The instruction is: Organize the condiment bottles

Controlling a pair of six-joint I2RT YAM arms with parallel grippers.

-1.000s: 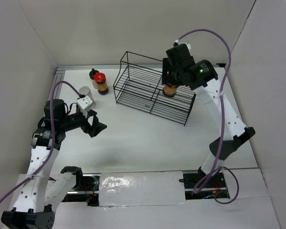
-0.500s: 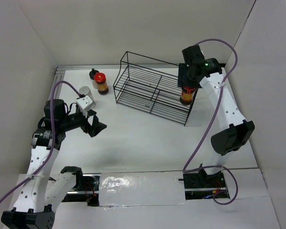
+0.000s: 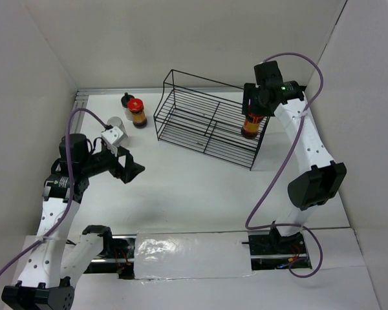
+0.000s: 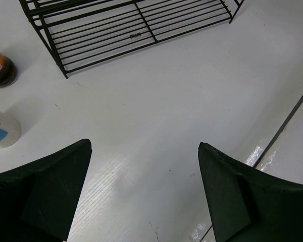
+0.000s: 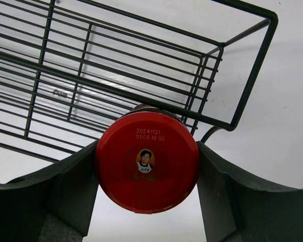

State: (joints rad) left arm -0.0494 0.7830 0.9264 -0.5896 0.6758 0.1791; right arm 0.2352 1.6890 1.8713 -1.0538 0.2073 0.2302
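Early in the job, at a guess: one of four under way, none seen settled. Clamped by its red lid between the right fingers (image 5: 65, 194): a brown jar (image 5: 147, 169), at the right end of the wire rack (image 3: 200, 126), close against the end frame. Standing on the rack floor or hanging above it? Impossible to tell.

Left to do: second brown jar (image 3: 137, 112), black-capped bottle (image 3: 126, 99) and white cylinder (image 3: 114, 122), bunched on the tabletop (image 3: 194, 187) at the back left, apart from the rack's left end. Near that cluster, over bare tabletop: left fingers (image 4: 45, 196), spread wide, nothing between them.

For room: rack floor bare along the rest of its length, so probably space enough for all four. Open tabletop between cluster and rack, nothing in the way.

For tight spots: end wires just beside the held jar, likely to snag on release. Enclosure walls near on both flanks. White cylinder close beside the left wrist, easily knocked.
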